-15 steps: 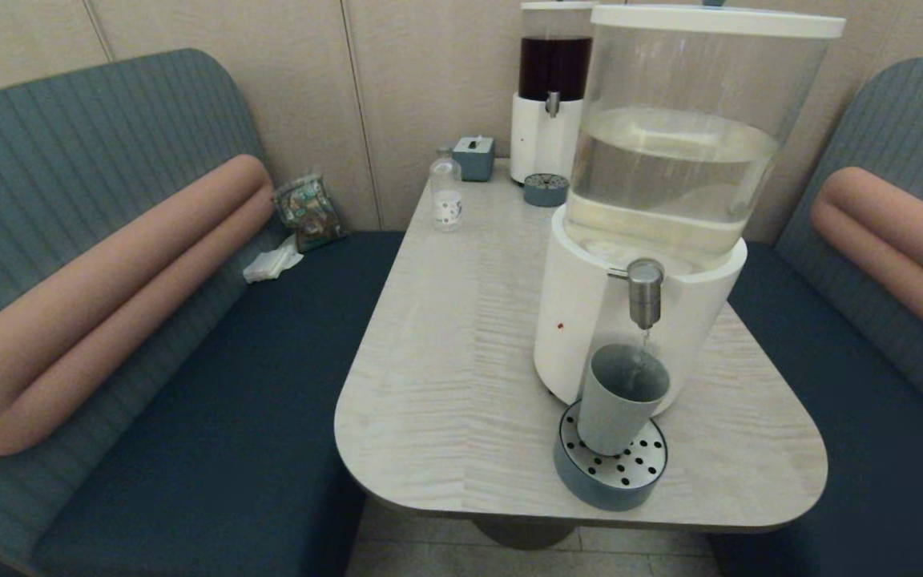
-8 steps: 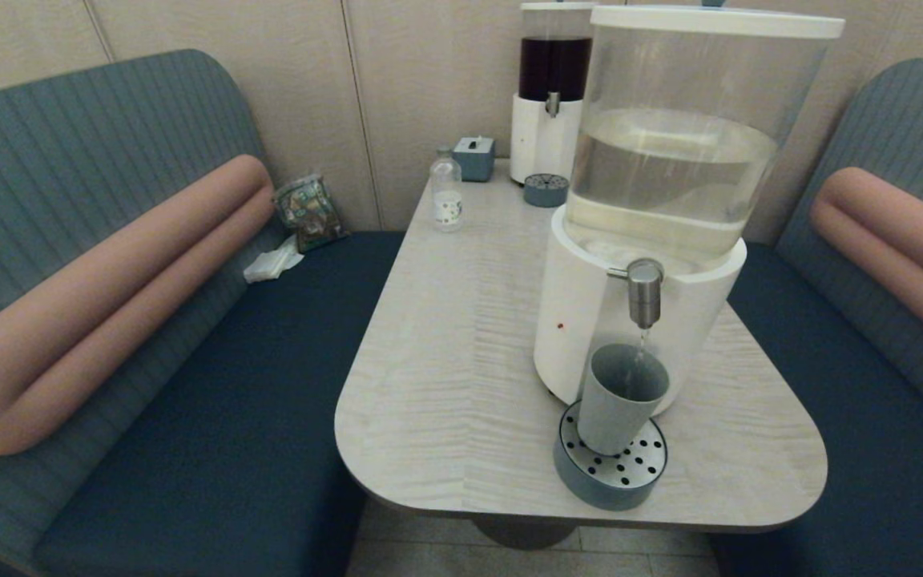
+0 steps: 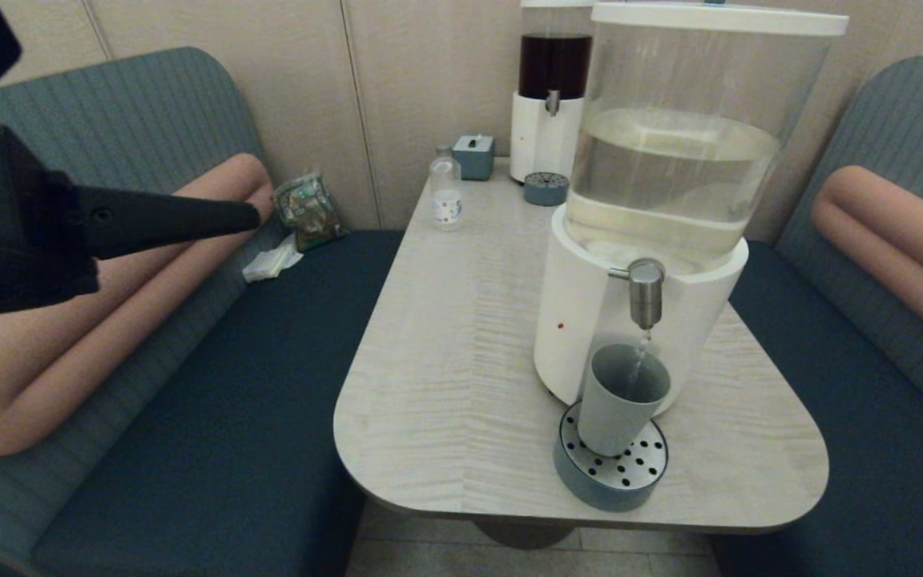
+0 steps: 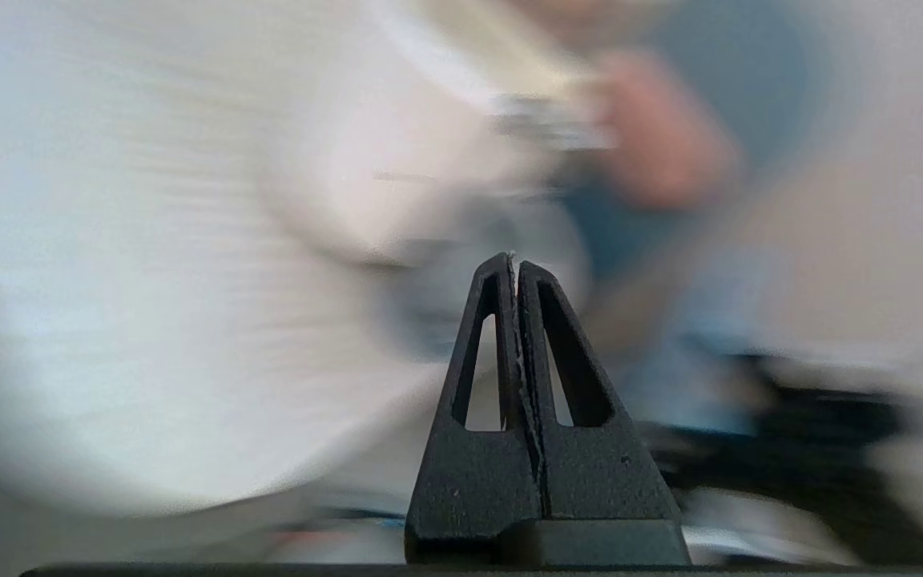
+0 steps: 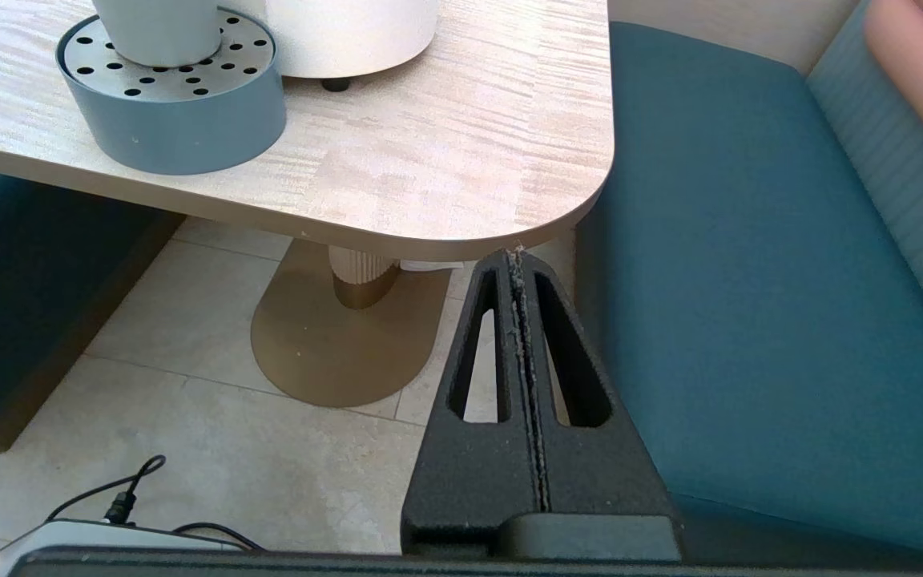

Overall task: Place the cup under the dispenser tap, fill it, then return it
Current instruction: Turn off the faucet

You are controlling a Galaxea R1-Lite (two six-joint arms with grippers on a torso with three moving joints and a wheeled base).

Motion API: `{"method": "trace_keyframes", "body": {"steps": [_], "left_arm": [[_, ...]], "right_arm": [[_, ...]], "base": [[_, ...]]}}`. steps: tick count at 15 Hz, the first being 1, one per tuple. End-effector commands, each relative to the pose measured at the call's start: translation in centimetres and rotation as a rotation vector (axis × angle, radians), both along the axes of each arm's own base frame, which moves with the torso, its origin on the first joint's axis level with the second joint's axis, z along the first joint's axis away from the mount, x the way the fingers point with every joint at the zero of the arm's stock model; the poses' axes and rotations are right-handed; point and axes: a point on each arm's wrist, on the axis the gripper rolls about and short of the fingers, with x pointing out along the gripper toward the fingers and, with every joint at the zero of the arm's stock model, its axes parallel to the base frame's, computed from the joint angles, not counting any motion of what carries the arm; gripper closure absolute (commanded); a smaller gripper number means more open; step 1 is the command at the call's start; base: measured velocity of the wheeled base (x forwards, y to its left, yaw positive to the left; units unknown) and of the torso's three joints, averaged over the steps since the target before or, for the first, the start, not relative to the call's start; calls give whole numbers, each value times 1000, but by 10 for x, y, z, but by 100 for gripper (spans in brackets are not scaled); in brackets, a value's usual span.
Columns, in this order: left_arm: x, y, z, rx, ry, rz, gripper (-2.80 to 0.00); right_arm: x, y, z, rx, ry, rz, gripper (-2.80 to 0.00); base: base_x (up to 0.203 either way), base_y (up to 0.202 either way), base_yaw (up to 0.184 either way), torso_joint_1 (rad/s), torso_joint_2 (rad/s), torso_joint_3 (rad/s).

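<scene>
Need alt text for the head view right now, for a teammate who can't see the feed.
A grey-green cup stands on a round perforated tray under the steel tap of a large clear-tank dispenser, a thin stream falling into it. The left gripper, shut and empty, reaches in from the left above the bench seat, well short of the table.

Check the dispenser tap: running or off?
Running: a thin stream falls from the dispenser tap into the cup standing on the tray.

Head view looks down over table (image 3: pixel 461 353); right wrist shares its corner.
</scene>
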Motion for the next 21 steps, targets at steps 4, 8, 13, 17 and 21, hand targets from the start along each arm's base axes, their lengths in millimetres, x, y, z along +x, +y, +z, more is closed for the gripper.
{"method": "trace_keyframes", "body": {"steps": [4,8,13,17,21], "left_arm": [[98,-28,-41,-257,-42,-174,0],[120,-71,-99,-314,-3,-313,0],[111,-128,-117,-334,-41,-397,0],[113,-148,-130,-317,-33,-428,0],[121,-164,-135,-323,-54,-416,0]], "right_arm": [[0,0,0,-1,0,1,0],[0,0,0,-1,0,1,0],[0,0,0,-1,0,1,0],[0,0,0,-1,0,1,0],[0,0,0,-1,0,1,0]], "base": [[0,0,0,0,0,0],[0,0,0,0,0,0],[0,0,0,0,0,0],[0,0,0,0,0,0],[0,0,0,0,0,0]]}}
